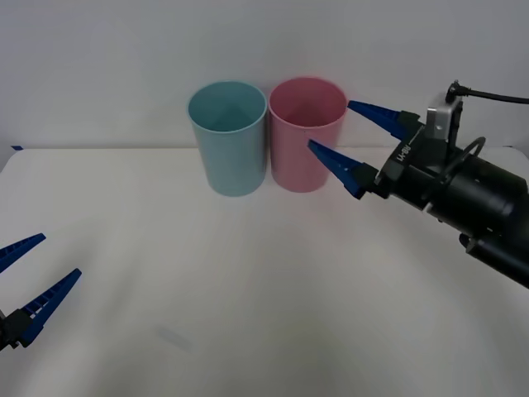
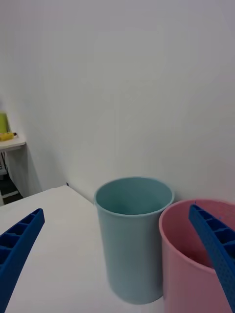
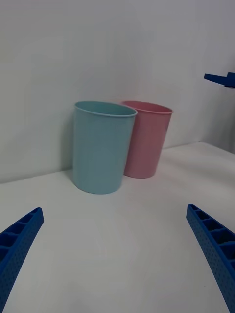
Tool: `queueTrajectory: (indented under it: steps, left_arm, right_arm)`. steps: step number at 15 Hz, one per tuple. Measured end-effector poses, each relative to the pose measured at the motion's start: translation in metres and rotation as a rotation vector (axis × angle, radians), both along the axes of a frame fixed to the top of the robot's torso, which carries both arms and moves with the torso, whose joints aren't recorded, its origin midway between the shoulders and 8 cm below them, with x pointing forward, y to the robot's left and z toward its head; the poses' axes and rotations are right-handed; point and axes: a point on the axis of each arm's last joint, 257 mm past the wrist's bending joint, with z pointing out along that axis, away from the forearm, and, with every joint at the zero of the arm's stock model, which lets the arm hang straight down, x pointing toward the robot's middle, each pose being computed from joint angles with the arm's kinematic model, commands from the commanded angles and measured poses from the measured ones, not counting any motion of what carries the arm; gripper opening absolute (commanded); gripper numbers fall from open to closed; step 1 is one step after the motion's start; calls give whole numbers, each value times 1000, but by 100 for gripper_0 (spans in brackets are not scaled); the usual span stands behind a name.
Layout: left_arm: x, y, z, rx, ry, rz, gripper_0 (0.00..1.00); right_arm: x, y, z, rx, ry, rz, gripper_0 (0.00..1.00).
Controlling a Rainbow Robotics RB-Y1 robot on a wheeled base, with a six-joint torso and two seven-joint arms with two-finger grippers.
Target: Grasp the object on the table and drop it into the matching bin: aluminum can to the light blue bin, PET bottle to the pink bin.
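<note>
The light blue bin and the pink bin stand side by side, upright, at the back of the white table. My right gripper hovers open just right of the pink bin's rim, nothing between its fingers. In the right wrist view one finger overlaps the pink bin, and the light blue bin stands beside it. My left gripper is held open and raised above the table's near left. The object, PET bottle or aluminum can, is out of view.
A plain white wall runs behind the bins. The left wrist view looks across bare tabletop at the light blue bin and pink bin, with a right-arm fingertip above them. A small side shelf stands far off.
</note>
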Motion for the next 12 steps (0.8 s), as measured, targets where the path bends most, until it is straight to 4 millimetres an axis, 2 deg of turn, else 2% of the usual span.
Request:
queueTrajectory:
  steps: [6,12]
  left_arm:
    - [0,0,0,0,0,0,100]
    - [0,0,0,0,0,0,100]
  right_arm:
    - [-62,-30,-37,-75,6,43,100]
    - [-100,-62,-77,-188,-26,41,100]
